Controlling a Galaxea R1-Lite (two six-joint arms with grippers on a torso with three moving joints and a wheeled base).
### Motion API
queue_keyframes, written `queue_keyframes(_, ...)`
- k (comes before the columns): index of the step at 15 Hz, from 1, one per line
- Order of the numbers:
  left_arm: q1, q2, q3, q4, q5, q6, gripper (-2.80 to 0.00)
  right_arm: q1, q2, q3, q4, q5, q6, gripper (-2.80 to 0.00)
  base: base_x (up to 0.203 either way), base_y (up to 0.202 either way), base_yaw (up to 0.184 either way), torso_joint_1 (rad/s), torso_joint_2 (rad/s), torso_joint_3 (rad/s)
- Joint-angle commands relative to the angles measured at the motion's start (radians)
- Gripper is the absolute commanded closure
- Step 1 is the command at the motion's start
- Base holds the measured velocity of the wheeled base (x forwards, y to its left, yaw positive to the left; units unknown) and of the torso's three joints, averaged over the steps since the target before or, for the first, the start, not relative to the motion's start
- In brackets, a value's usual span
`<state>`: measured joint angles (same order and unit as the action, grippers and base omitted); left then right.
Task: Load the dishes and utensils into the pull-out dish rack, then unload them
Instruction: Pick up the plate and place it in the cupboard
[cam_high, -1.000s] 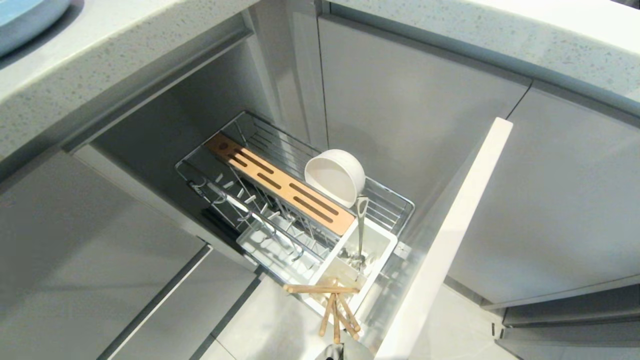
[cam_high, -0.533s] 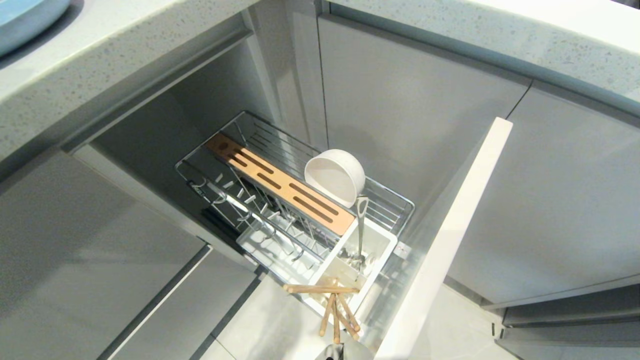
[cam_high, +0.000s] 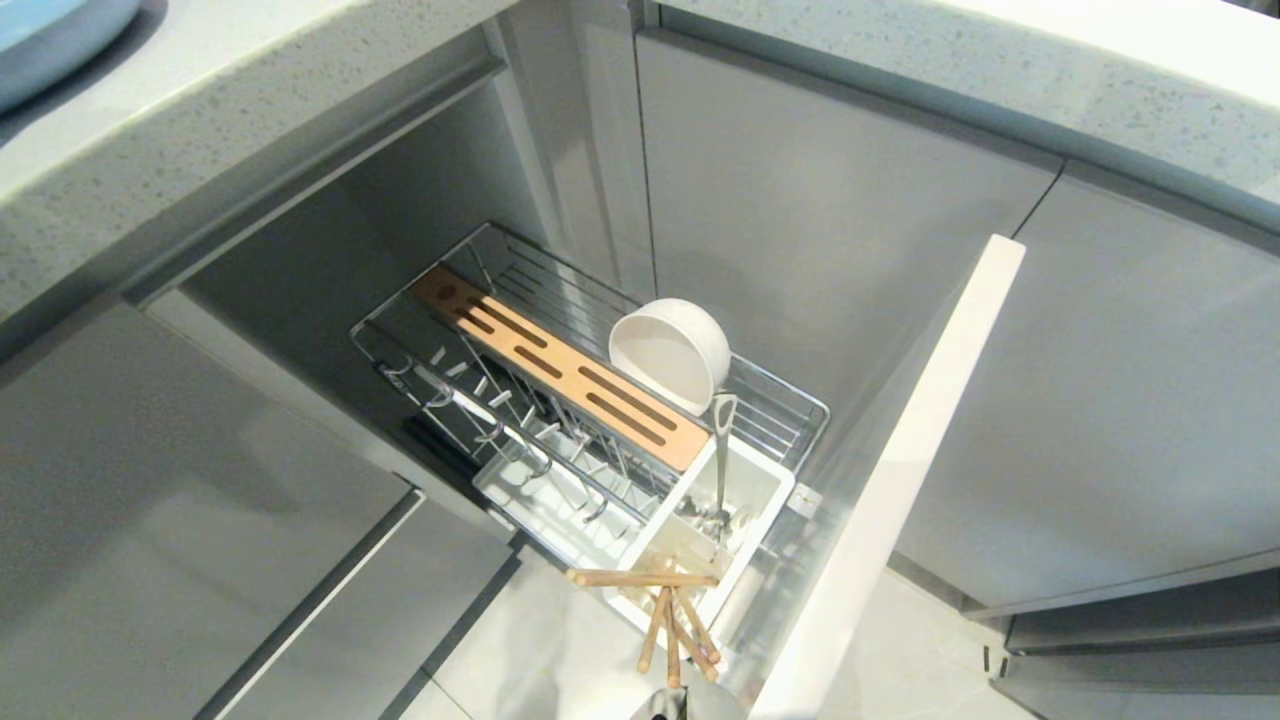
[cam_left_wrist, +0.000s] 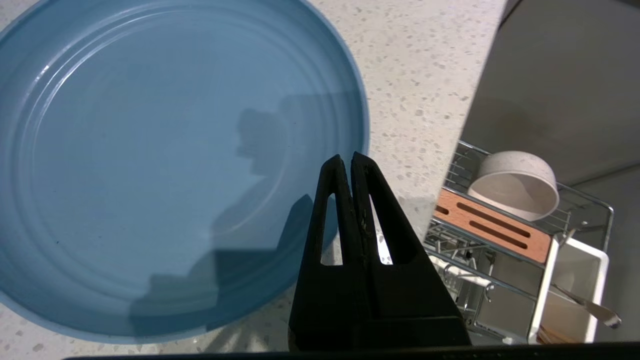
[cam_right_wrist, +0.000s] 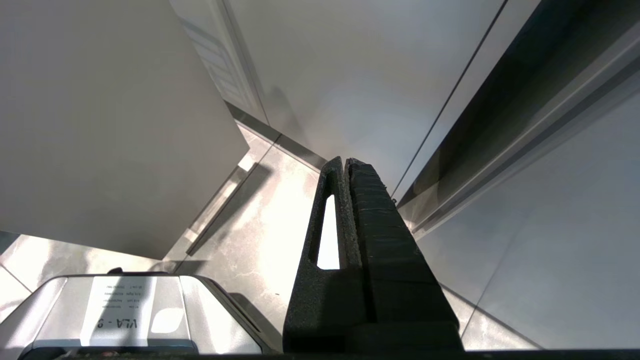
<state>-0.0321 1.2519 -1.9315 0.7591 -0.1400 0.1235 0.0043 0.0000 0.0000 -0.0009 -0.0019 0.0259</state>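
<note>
Plate (cam_left_wrist: 150, 165), light blue, lies flat on the speckled countertop (cam_left_wrist: 430, 75) right under the left gripper (cam_left_wrist: 347, 162), whose fingers are pressed together and hold nothing. Past the gripper and lower down, the pull-out dish rack (cam_high: 790, 400) already carries the bowl (cam_high: 672, 352), spoon (cam_high: 722, 460) and chopsticks (cam_high: 665, 610). To take the plate well, I think the fingers must first open and go to the near rim, because a flat plate gives no other hold; the right gripper (cam_right_wrist: 346, 162) hangs closed beside the cabinets.
</note>
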Motion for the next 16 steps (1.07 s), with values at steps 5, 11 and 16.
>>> queue_keyframes(5, -0.03, 0.031, 0.0, -0.06, 0.04, -0.008, -2.8, 0.0, 0.0, 0.001, -0.001, 0.0, 0.0, 0.0, 0.0, 0.0, 0.0, 0.0, 0.0, 0.0)
queue_keyframes(11, -0.033, 0.093, 0.001, -0.157, 0.117, -0.004, -2.8, 0.0, 0.0, 0.002, -0.001, 0.0, 0.0, 0.0, 0.0, 0.0, 0.0, 0.0, 0.0, 0.0)
queue_keyframes(16, -0.099, 0.153, 0.001, -0.204, 0.23, -0.101, -2.8, 0.0, 0.0, 0.001, -0.001, -0.001, 0.0, 0.0, 0.0, 0.0, 0.0, 0.0, 0.0, 0.0)
